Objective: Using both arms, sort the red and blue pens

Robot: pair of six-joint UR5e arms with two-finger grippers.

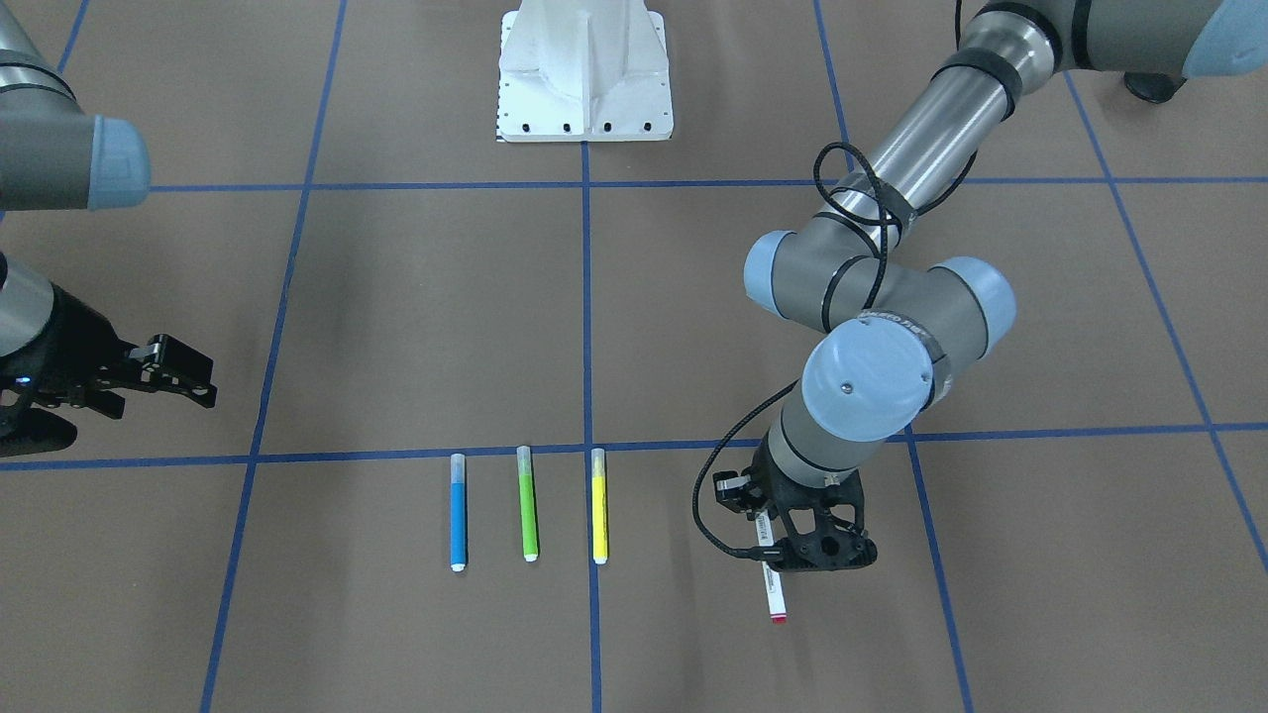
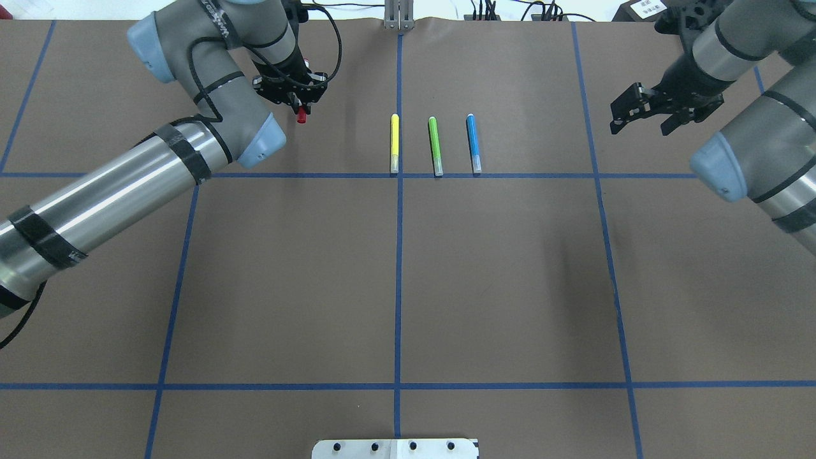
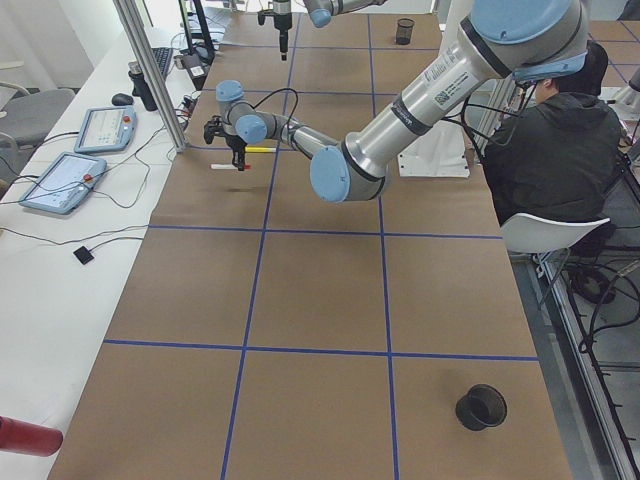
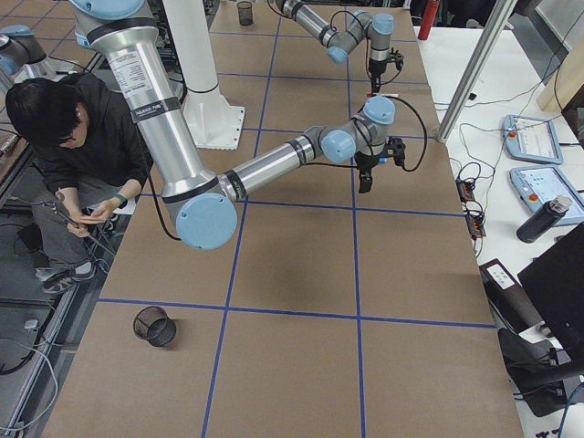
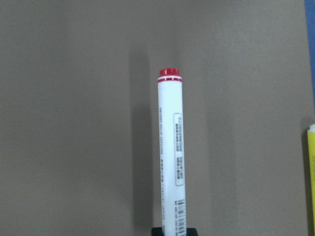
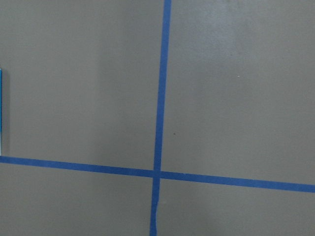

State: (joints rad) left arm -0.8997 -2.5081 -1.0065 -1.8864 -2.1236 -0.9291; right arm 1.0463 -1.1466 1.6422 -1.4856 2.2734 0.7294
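Red marker (image 5: pixel 170 152), white barrel, barcode label, red end

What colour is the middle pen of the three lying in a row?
Green. The middle pen shows best in the exterior front-facing view.

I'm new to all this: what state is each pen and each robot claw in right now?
red marker, held in the left gripper.
blue highlighter, lying flat on the table, untouched.
green highlighter, lying flat, untouched.
yellow highlighter, lying flat, untouched.
left gripper, shut on the red marker.
right gripper, open, empty, off to the side.
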